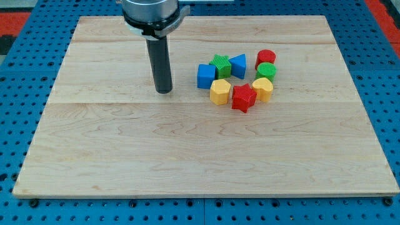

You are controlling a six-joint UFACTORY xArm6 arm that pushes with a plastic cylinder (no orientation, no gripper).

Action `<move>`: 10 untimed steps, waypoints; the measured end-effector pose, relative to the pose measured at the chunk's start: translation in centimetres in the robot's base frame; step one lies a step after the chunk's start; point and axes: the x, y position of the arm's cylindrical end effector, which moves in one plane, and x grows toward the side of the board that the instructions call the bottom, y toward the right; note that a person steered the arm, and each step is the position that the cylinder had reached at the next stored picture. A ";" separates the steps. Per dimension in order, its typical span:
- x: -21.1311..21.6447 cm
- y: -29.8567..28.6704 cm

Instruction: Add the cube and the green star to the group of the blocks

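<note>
My tip (164, 91) stands on the wooden board (187, 156), in the upper half of it and a little toward the view's left of the middle. It is only a straight dark rod, so there is nothing on it that opens or closes, and it holds nothing; its lower end rests free on the bare wood and touches no block. All the blocks lie to the view's right of my tip. The nearest one is the blue cube (205, 76), which is near my tip but clearly apart from it, and a little higher in the view than the end of the rod. Just beside the cube, further right and slightly up, is the green star (220, 65); the two seem to touch. Against the right side of the star is a blue block (238, 65) with a wedge or triangle shape. Below the star, and right of my tip at almost the same height, lies a yellow block (219, 91) with several flat sides, touching the cube's lower right corner. Further right is a red block (243, 98), also with several sides, and then another yellow block (263, 89). Above this one is a green cylinder (266, 70), and above that a red cylinder (266, 58), the farthest from my tip.
</note>
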 end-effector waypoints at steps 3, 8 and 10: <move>-4.2 1.6; -6.8 1.3; -9.7 6.7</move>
